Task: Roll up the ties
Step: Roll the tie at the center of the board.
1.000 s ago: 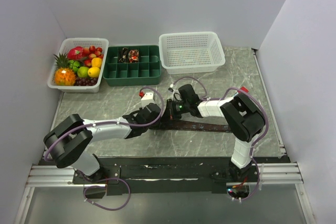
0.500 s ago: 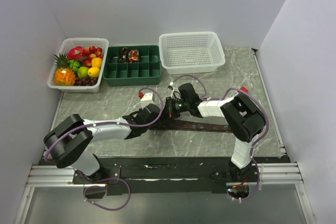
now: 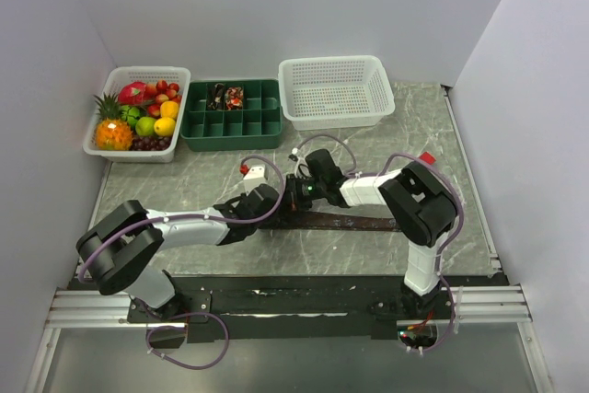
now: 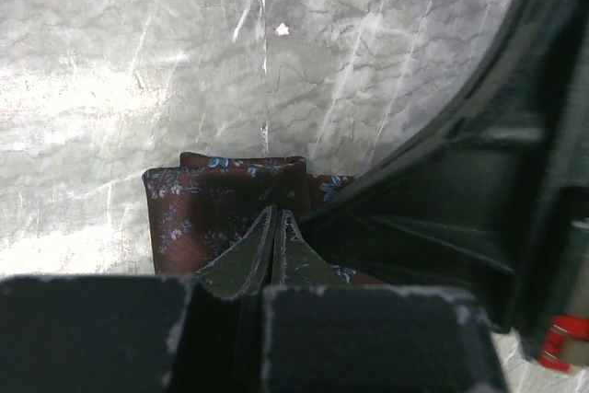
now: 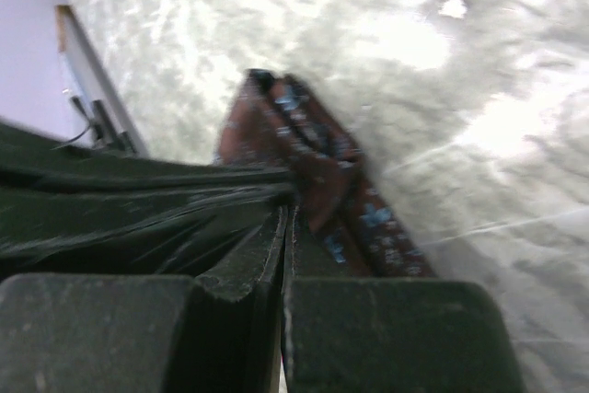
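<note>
One tie is lying on the table, running from centre toward 3 o'clock; the left gripper and right gripper are meeting at its folded 9 o'clock end, both jaws closed tight; whether either is pinching fabric, I cannot tell.

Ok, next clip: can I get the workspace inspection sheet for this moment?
Surface: grey marble table, nothing spilled seen.
Job's things: one tie lying flat mid-table, folded over at the end by the grippers; what look like rolled ties in the back row of the green tray.
Clutter: fruit basket and white mesh basket at the far edge.
Grippers: left gripper and right gripper both shut, tips at the tie's fold.
Cables: purple cables loop over both wrists.
Surroundings: plain white walls.
</note>
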Controlling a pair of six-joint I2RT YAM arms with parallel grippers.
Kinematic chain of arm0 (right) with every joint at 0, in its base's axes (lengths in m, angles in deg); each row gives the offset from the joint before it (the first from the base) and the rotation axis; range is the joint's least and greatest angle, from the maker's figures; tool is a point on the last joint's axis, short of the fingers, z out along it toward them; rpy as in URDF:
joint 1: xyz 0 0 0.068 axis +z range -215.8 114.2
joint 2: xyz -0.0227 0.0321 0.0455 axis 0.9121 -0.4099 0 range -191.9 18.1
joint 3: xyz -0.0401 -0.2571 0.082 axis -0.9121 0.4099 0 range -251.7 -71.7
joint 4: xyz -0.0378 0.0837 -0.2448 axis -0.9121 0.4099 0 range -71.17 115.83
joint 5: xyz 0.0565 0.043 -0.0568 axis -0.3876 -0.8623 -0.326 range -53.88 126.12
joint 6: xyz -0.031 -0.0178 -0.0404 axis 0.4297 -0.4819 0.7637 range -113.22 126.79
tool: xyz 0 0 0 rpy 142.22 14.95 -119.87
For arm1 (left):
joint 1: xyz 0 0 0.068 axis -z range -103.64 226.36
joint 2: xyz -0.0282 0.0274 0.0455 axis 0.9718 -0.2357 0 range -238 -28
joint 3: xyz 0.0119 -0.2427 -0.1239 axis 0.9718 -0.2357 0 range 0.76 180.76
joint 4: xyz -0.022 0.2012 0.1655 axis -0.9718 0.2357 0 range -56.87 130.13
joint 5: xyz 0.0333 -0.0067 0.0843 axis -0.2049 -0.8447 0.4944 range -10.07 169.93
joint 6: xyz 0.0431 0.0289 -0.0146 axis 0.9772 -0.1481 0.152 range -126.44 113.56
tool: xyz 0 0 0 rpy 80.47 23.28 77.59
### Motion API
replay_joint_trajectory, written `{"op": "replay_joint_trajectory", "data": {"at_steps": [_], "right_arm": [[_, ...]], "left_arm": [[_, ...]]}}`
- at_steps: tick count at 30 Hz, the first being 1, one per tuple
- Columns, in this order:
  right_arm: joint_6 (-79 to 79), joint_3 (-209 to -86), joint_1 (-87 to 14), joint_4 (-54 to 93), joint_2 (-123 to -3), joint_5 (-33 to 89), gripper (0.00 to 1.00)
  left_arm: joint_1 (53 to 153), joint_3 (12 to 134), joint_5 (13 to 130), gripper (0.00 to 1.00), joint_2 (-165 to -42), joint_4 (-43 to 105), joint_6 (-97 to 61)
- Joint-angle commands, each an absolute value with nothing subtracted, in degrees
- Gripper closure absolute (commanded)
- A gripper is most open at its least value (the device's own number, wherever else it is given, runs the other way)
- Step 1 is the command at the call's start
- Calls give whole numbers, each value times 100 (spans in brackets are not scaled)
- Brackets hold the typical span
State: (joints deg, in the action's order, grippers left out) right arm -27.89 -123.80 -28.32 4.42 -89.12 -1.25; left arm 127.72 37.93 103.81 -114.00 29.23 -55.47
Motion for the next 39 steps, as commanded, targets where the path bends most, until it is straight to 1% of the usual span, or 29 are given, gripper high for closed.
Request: {"op": "replay_joint_trajectory", "data": {"at_steps": [1,5,9,11,13,15,26,31,34,39], "right_arm": [[-2670,-12611,-2669,600,-9123,157,100],[-2644,-12628,-2677,714,-9106,280,100],[-2644,-12672,-2669,758,-9141,298,100],[-2635,-12681,-2660,776,-9158,316,100],[-2644,-12690,-2660,776,-9176,325,100],[-2644,-12690,-2651,767,-9202,316,100],[-2679,-12813,-2651,934,-9246,430,100],[-2705,-12865,-2642,899,-9185,404,100],[-2705,-12909,-2634,907,-9141,360,100],[-2547,-13102,-2581,1311,-9220,649,100]], "left_arm": [[12787,3820,10287,99,-11229,2619,-5689],[12796,3864,10392,99,-10983,2837,-5654],[12787,3803,10524,94,-10597,3014,-5618],[12787,3759,10585,93,-10413,3111,-5636],[12778,3628,10647,94,-10280,3164,-5671],[12752,3496,10612,99,-10157,3137,-5689],[12752,2933,10252,99,-9832,3199,-6093],[12743,2617,10059,99,-9980,2813,-6216],[12743,2607,9979,99,-10244,2602,-6234],[12752,2800,9988,99,-10666,2627,-6269]]}}
